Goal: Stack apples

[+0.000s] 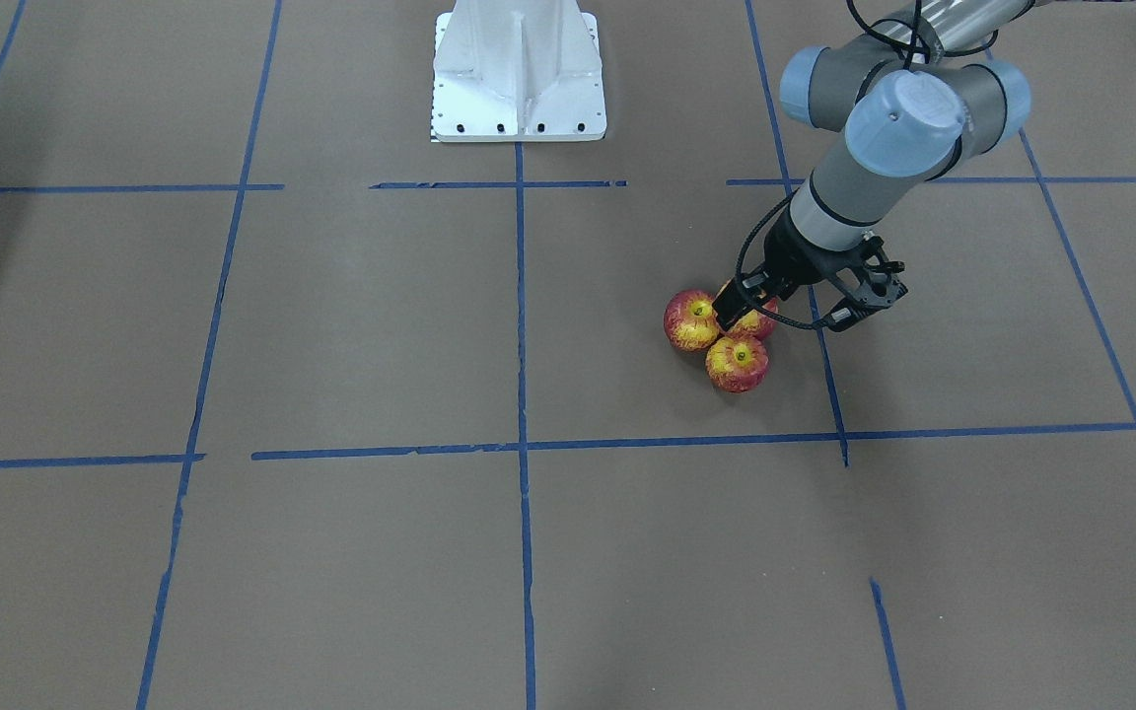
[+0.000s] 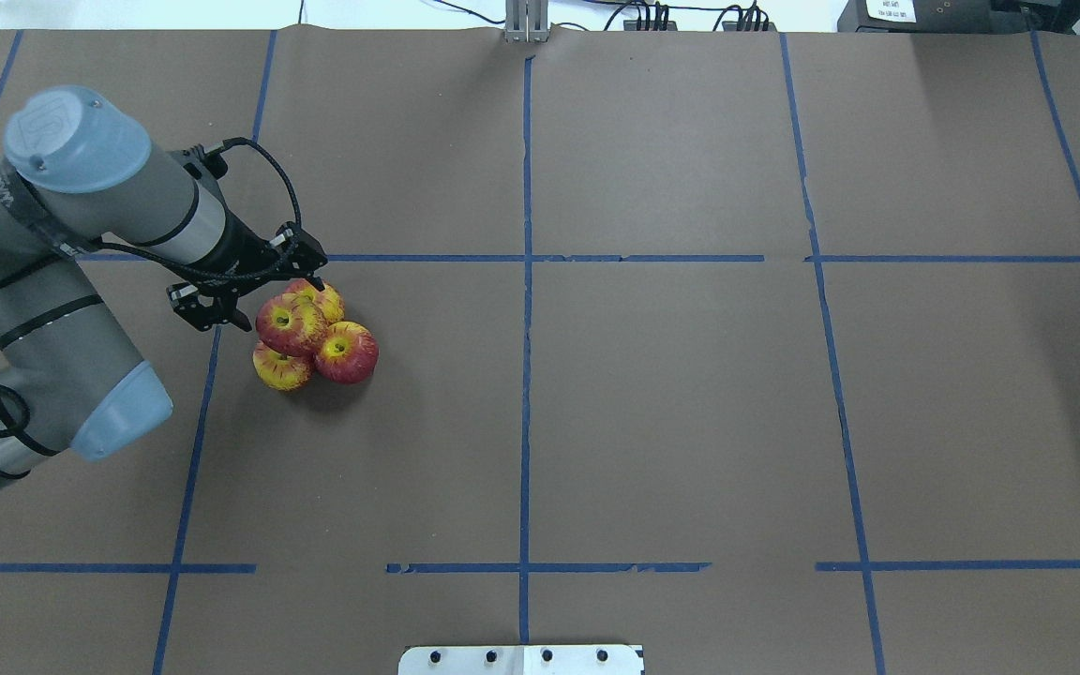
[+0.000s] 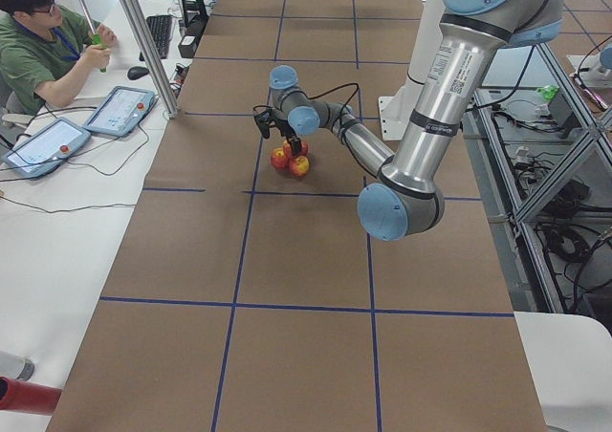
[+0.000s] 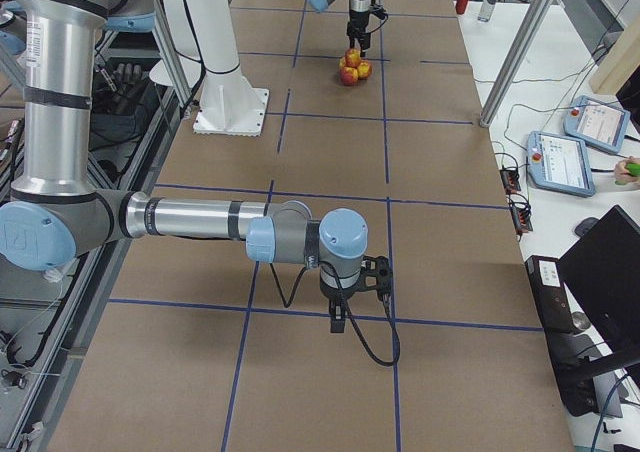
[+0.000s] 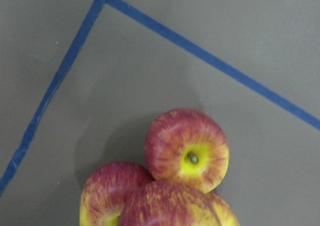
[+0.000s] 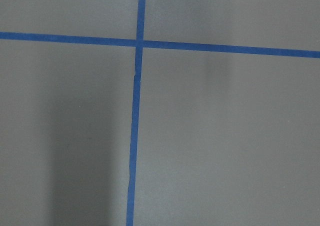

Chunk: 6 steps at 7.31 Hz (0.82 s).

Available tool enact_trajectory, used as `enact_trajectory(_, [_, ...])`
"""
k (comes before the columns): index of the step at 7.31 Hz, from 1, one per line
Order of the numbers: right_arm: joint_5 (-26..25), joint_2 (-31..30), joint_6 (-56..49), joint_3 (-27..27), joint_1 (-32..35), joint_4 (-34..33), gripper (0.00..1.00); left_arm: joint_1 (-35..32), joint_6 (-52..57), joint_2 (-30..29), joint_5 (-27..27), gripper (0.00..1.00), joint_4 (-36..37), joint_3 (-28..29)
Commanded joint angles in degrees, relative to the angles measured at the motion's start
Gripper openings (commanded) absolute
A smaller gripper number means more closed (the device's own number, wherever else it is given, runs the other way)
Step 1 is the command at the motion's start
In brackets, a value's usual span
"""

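Apples [image 2: 291,323]: you count four, on the desk's [image 2: 690,422] left half, three touching below, one atop. Front view shows three only. Left pincer [image 2: 281,302] stands apart over them; right pincer [image 4: 356,297], open as well.

The far left jaws seem to hang over the piled apples [image 4: 352,68].

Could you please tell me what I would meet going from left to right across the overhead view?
The left arm → pile of four apples → middle tape line → right-hand tape line. The left hand overlaps the pile's left side, so I leave it out of the order.
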Motion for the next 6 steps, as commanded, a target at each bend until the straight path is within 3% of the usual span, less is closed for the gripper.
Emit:
enact_trajectory(1, [-0.01, 0.00, 0.00, 0.00, 0.00, 0.00, 1.00, -5.99, 2.92, 0.44, -0.07, 0.98, 0.45, -3.88])
enact_trajectory(3, [-0.01, 0.00, 0.00, 0.00, 0.00, 0.00, 1.00, -13.29, 19.11, 4.09, -0.94, 0.98, 0.62, -6.25])
enact_trajectory(6, [-0.01, 0.00, 0.00, 0.00, 0.00, 0.00, 1.00, -25.13, 54.85, 17.44, -2.16, 0.98, 2.19, -6.63])
